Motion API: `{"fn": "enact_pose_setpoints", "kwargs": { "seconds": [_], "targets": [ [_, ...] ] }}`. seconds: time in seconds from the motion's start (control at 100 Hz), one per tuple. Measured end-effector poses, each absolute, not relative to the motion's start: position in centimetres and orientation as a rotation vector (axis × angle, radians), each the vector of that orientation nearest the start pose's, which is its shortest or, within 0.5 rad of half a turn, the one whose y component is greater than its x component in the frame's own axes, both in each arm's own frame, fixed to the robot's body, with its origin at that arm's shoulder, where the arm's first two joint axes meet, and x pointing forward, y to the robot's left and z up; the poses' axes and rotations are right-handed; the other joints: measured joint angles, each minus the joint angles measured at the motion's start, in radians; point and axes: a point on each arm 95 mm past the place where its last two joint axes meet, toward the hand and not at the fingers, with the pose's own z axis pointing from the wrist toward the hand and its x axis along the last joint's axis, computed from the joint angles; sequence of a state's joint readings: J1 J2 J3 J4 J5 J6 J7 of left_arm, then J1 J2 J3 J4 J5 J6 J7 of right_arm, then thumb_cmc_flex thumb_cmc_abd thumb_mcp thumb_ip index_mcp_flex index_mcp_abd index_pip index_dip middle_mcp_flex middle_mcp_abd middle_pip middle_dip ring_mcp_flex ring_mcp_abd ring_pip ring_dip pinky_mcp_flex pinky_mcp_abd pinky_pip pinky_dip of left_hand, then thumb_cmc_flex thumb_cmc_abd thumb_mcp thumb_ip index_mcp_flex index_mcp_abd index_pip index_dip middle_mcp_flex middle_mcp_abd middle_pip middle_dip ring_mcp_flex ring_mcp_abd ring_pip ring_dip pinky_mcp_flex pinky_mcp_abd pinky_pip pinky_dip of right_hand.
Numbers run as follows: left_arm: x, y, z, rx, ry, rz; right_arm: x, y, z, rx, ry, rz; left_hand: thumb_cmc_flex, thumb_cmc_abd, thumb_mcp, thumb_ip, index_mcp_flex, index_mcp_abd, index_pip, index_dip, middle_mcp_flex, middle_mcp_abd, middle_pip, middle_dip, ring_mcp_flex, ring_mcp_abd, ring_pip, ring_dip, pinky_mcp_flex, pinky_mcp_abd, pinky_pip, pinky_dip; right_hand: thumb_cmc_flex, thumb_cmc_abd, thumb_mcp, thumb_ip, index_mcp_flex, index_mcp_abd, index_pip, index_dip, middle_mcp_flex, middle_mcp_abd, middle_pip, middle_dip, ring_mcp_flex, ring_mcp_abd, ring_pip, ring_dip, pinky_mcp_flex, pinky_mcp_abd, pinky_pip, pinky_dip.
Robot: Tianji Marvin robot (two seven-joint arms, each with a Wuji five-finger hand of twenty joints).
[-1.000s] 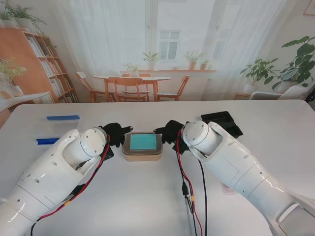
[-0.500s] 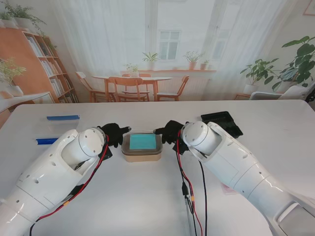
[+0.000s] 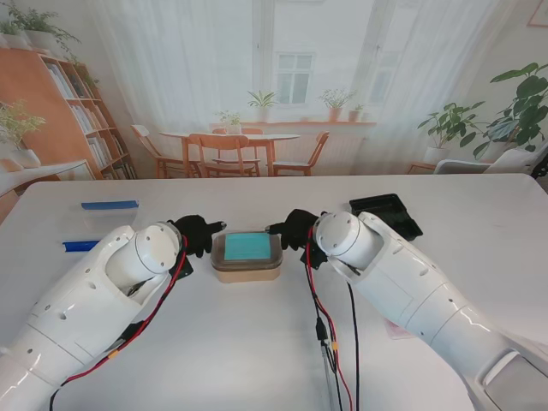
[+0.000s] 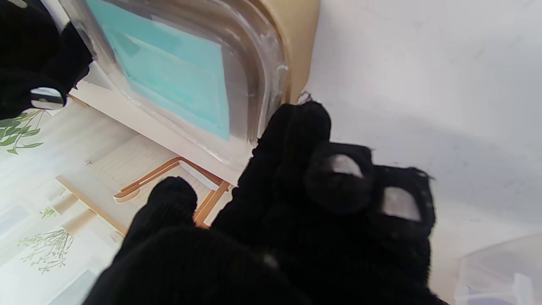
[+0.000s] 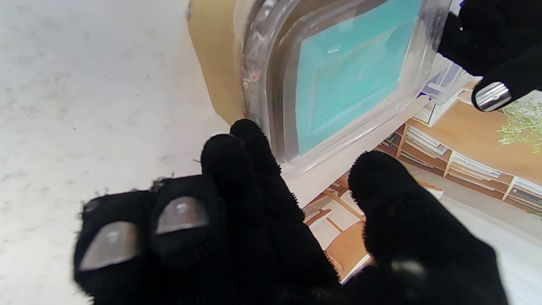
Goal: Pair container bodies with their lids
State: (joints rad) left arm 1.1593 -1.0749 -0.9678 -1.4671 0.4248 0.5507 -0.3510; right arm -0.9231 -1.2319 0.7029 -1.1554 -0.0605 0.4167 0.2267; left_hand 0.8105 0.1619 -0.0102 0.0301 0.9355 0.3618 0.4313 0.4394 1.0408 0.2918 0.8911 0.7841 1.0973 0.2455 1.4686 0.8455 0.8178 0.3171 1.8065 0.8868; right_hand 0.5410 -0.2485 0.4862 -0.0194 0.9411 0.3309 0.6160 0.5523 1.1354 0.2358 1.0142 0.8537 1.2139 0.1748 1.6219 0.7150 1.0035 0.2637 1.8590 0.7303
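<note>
Right now the tan rectangular container with its clear plastic lid and turquoise panel (image 3: 247,255) sits on the white tabletop (image 3: 257,342) at my twelve o'clock, between my two hands. My left hand (image 3: 199,233) is at its nine o'clock side, my right hand (image 3: 294,229) at its three o'clock side, about equally near. The container's long axis runs nine to three, so each hand faces a short end. In the wrist views my left fingertips (image 4: 296,127) and right fingertips (image 5: 245,140) reach the lid's rim, fingers curled but spread, gripping nothing I can confirm. Whether they press the lid I cannot tell. Seating it looks like the step.
</note>
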Motion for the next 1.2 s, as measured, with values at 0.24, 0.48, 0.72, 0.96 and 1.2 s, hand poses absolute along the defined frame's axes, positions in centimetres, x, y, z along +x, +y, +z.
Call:
{"fn": "enact_pose_setpoints", "kwargs": {
  "seconds": [0.24,0.48,0.72,0.96,1.2],
  "targets": [
    [48.15,-1.42,-29.62,-2.020,1.393,-1.194,51.60,10.40,-32.00,-2.416,-1.645,-1.545,0.000,-0.003,0.000,0.000,-0.004,-0.010,-0.002,0.000,0.000,-0.006,0.000,0.000,0.000,-0.003,0.000,0.000,0.000,-0.003,0.000,0.000,-0.002,0.000,0.000,0.000,0.000,-0.002,-0.017,-0.002,0.000,0.000,0.000,0.000,0.000,0.000,0.000,0.000,0.000,0.000,0.000,0.000],
    [48.17,-1.31,-29.60,-2.019,1.394,-1.195,51.55,10.31,-31.99,-2.394,-1.684,-1.559,0.000,-0.005,0.000,0.000,-0.005,-0.015,-0.002,0.000,0.000,-0.012,0.000,0.000,0.000,-0.007,0.000,0.000,0.000,-0.006,0.000,0.000,-0.013,-0.001,-0.002,0.000,-0.005,-0.004,-0.025,-0.011,-0.003,0.000,0.000,0.000,-0.004,0.000,0.000,0.000,-0.002,-0.001,0.000,0.000],
    [48.18,-1.19,-29.51,-2.018,1.399,-1.196,51.40,10.25,-31.74,-2.374,-1.713,-1.574,0.000,-0.006,0.000,0.000,-0.008,-0.020,-0.013,-0.001,0.000,-0.015,0.000,0.000,0.000,-0.010,0.000,0.000,0.001,-0.010,0.000,0.000,-0.035,-0.003,0.003,0.000,-0.006,-0.006,-0.030,-0.012,-0.003,0.000,0.000,0.000,-0.004,-0.001,0.000,0.000,-0.002,-0.002,0.000,0.000],
    [48.16,-1.12,-29.37,-2.013,1.404,-1.200,51.40,10.18,-31.64,-2.355,-1.733,-1.587,0.000,-0.006,0.000,0.000,-0.009,-0.020,-0.013,-0.001,0.000,-0.017,0.000,0.000,0.000,-0.010,0.000,0.000,0.001,-0.010,0.000,0.000,-0.055,-0.003,0.013,0.000,-0.006,-0.007,-0.030,-0.013,-0.003,-0.001,0.000,0.000,-0.004,-0.001,0.000,0.000,-0.002,-0.003,0.000,-0.001],
    [48.07,-1.18,-29.48,-2.018,1.428,-1.187,51.34,10.15,-31.77,-2.336,-1.782,-1.576,0.000,-0.007,0.000,0.000,-0.009,-0.020,-0.014,-0.001,0.000,-0.017,0.000,0.000,0.000,-0.011,0.000,0.000,0.002,-0.010,0.000,-0.001,-0.063,-0.003,0.013,0.000,-0.006,-0.007,-0.030,-0.013,-0.003,-0.001,0.000,0.000,-0.004,-0.001,0.000,0.000,-0.002,-0.003,0.000,-0.001]
  ]
}}
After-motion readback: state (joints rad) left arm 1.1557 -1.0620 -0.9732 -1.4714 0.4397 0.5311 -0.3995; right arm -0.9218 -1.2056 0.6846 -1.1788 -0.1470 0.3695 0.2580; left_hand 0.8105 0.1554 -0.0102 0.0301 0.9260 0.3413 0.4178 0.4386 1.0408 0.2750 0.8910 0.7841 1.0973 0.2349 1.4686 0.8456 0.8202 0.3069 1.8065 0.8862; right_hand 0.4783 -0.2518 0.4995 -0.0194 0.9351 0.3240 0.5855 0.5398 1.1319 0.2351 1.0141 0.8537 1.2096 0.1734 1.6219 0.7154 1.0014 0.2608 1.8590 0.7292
